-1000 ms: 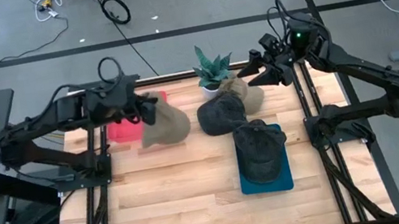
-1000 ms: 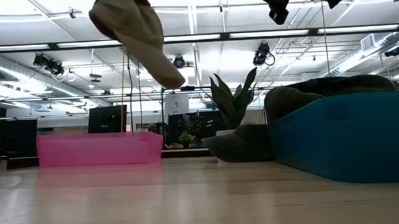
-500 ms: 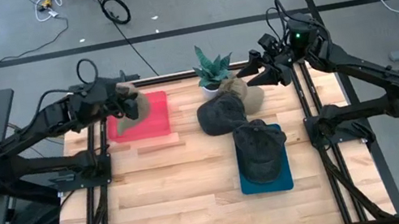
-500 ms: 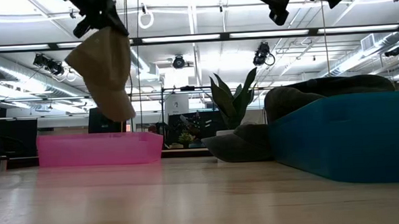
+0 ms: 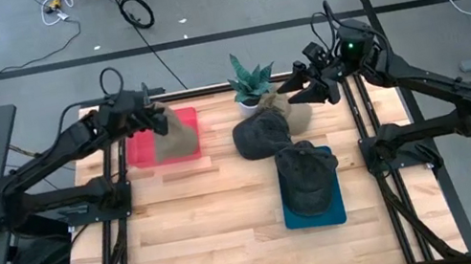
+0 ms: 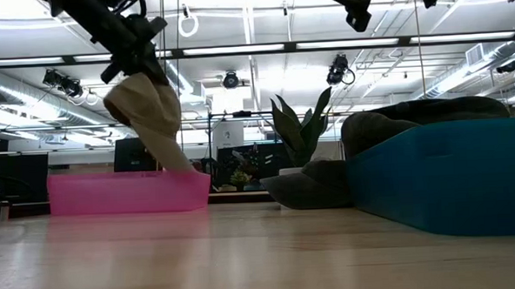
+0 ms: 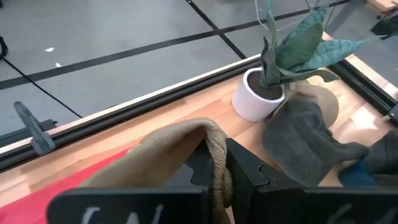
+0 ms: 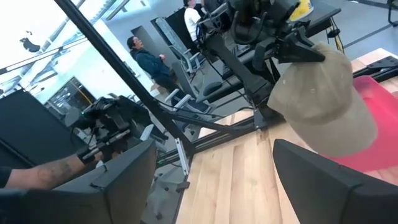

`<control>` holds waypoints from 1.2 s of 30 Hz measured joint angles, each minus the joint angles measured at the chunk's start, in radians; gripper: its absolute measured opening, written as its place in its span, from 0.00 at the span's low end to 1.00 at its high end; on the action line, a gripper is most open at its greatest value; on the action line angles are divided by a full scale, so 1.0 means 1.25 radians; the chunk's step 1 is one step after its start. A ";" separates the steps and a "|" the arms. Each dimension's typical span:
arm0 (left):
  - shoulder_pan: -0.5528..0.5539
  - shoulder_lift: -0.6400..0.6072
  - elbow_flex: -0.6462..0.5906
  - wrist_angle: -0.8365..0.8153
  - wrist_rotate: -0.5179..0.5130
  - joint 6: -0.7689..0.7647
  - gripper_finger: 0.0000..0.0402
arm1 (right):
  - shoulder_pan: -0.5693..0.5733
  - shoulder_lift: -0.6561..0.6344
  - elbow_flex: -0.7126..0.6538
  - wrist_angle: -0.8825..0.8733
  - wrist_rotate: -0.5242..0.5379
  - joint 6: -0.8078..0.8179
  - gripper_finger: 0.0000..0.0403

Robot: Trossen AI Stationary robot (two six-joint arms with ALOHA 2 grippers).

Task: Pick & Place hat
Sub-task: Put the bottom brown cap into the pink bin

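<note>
Two arms are working over my wooden desk (image 5: 230, 211), which is carrying everything else. Along its right side a blue tray (image 5: 314, 213) is holding a dark hat (image 5: 307, 176), with another dark hat (image 5: 260, 134) lying on the wood just beyond it, near the far edge. At the far left corner a pink bin (image 5: 153, 148) is sitting flat on the boards. My left hand (image 5: 159, 121) is hanging above that bin, its fingers clamped tight on the crown of a tan hat (image 5: 177, 132); the hat is dangling down from the grip, and in the low view its lowest edge is reaching the bin's rim, though I cannot tell whether it is touching. My right hand (image 5: 303, 81) is waiting in the air above the far right corner, fingers spread wide and gripping nothing. Just below it a second tan hat (image 5: 288, 109) is lying against the dark one. Beside that, a small potted plant (image 5: 249, 84) in a white pot is standing upright at the far edge.
</note>
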 joint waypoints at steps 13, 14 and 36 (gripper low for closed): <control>0.108 0.000 -0.060 0.022 0.144 0.089 0.06 | 0.019 0.000 0.000 0.000 0.042 0.005 0.80; 0.113 0.000 -0.066 0.022 0.153 0.090 0.06 | 0.019 0.000 0.000 0.000 0.042 0.005 0.80; 0.256 0.000 -0.219 0.041 0.219 0.089 0.06 | 0.018 0.000 0.000 0.000 0.084 0.029 0.80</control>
